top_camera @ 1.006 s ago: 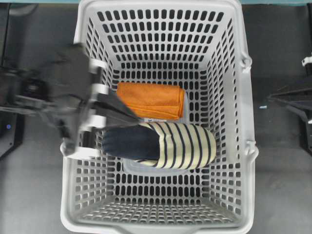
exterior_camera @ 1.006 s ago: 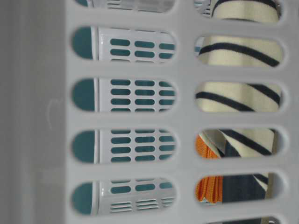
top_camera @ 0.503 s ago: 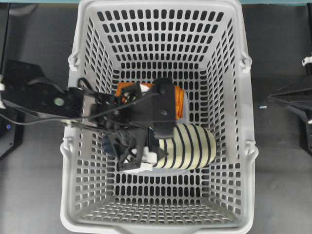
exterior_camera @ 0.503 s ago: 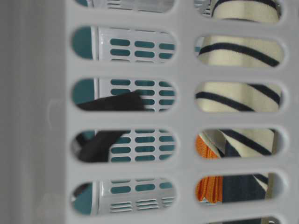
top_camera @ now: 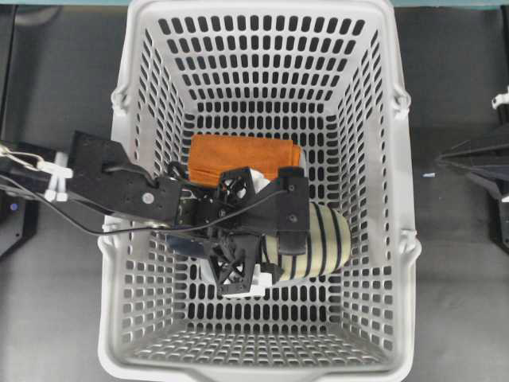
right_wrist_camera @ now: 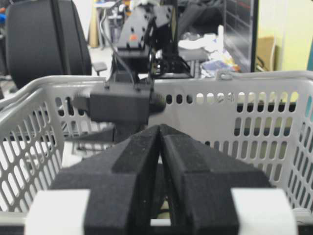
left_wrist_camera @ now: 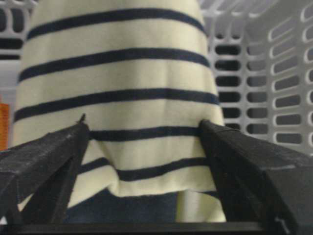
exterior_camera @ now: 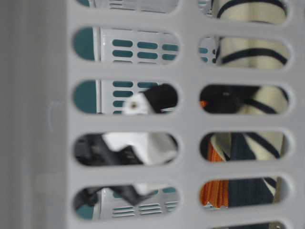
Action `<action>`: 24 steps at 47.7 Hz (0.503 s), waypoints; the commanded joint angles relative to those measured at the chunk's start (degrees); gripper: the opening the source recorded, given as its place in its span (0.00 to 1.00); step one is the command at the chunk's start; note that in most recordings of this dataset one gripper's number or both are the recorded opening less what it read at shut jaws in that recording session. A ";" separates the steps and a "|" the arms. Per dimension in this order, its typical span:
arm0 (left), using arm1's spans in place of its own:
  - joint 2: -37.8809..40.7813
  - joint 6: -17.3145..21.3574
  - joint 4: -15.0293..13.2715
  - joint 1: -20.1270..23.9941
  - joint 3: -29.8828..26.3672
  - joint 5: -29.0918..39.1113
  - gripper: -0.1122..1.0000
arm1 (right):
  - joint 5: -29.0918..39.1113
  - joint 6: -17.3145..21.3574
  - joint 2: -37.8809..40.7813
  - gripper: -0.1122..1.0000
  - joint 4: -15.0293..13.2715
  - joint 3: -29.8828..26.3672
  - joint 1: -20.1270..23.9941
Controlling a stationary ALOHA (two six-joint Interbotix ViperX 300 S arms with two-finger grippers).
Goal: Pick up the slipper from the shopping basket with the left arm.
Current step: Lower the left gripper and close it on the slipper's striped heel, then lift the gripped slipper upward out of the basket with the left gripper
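The slipper point(top_camera: 322, 243), cream with navy stripes, lies on the floor of the shopping basket point(top_camera: 374, 199), toe to the right. My left arm point(top_camera: 119, 191) reaches over the left rim, and the left gripper point(top_camera: 270, 235) is open over the slipper's middle. In the left wrist view the striped upper of the slipper point(left_wrist_camera: 117, 73) fills the gap of the left gripper point(left_wrist_camera: 143, 125). Both black fingertips point(left_wrist_camera: 73, 139) rest against its sides, and the fabric dips between them. The right gripper point(right_wrist_camera: 160, 129) is shut and empty outside the basket.
A folded orange cloth point(top_camera: 242, 159) lies just behind the slipper, against the gripper's far finger. Slotted basket walls point(exterior_camera: 190, 71) rise on all sides of the slipper point(exterior_camera: 248, 52). The right arm point(top_camera: 477, 159) rests beyond the right rim.
The left arm swung from the basket's left rim into the basket and came down over the slipper's middle. Its jaws went from shut to wide open.
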 commanded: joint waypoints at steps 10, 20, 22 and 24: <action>0.26 1.14 0.18 0.00 -0.35 0.35 0.73 | -0.26 0.44 0.26 0.10 0.18 -0.35 0.09; -3.25 4.57 0.26 0.00 -2.29 3.78 0.25 | -0.26 1.58 0.26 0.10 0.18 0.00 0.09; -4.13 5.54 0.18 0.00 -3.25 4.75 0.18 | -0.26 1.76 0.26 0.10 0.18 0.18 0.09; -5.01 6.42 0.18 0.09 -4.31 5.89 0.16 | -0.26 1.76 0.26 0.10 0.18 0.18 0.09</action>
